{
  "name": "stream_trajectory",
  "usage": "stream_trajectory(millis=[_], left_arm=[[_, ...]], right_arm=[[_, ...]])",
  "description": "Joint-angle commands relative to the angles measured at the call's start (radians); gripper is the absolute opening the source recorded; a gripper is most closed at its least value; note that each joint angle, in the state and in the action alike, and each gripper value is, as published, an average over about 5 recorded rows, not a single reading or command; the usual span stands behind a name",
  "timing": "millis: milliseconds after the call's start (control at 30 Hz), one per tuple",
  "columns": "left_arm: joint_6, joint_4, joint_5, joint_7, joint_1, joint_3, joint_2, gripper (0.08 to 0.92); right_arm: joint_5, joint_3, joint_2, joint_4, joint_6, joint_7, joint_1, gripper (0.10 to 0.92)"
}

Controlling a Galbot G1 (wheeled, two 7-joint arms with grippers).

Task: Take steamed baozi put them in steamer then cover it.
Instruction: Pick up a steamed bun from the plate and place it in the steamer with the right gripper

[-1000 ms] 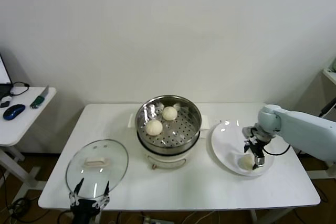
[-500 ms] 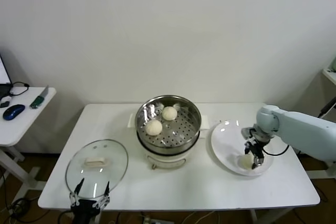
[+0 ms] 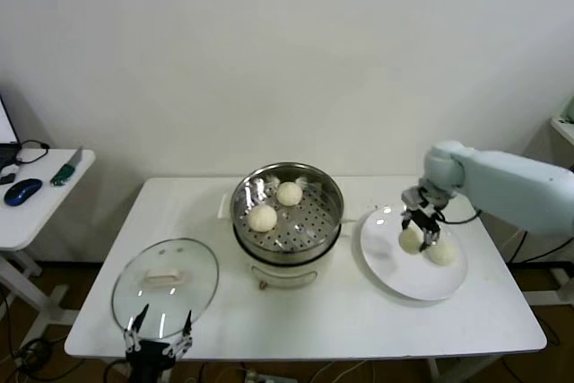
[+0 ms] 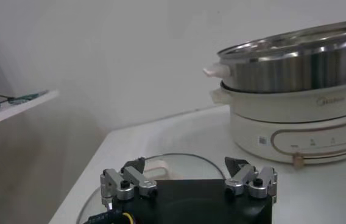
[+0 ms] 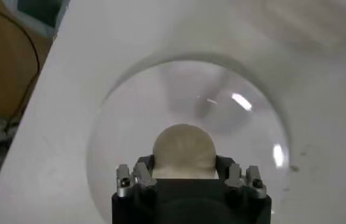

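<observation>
Steamed baozi sits clamped in the right end effector, lifted above the white plate at 3 o'clock of the steamer; the right wrist view shows the bun squeezed between closed-in fingers over the plate. A second bun lies on the plate just beside it at 4 o'clock. Two more buns rest on the steamer's perforated floor, one nearer 12 o'clock. The cover lies flat on the desk at 8 o'clock of the steamer. The left end effector hangs at the desk's near edge, fingers spread and empty.
</observation>
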Motion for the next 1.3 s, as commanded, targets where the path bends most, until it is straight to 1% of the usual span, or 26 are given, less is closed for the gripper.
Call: stream_trajectory(millis=[33,167,400,567,900,1300], left_arm=[[-0.003,0.000,0.020,-0.002,0.002,0.015,-0.009,0.823],[-0.008,0.001,0.019,-0.010,0.002,0.018,-0.012,0.823],[-0.006,-0.005,0.010,-0.011,0.009,0.008,-0.007,0.823],[-0.006,-0.003,0.005,-0.010,0.012,0.002,-0.003,0.823],[-0.006,0.002,-0.013,-0.011,0.019,-0.015,0.002,0.823],[-0.004,0.007,-0.022,-0.011,0.022,-0.022,0.005,0.823]], right_arm=[[-0.014,-0.107,0.229,-0.005,0.406,-0.055,0.390,0.664],[-0.012,-0.054,0.324,-0.011,0.438,-0.058,0.390,0.674],[-0.007,0.006,0.482,-0.003,0.435,-0.060,0.311,0.687],[-0.047,0.028,0.563,-0.019,0.428,-0.065,0.219,0.685],[-0.112,0.018,0.606,-0.011,0.439,-0.067,0.082,0.687],[-0.120,0.005,0.609,0.002,0.439,-0.061,0.032,0.687]])
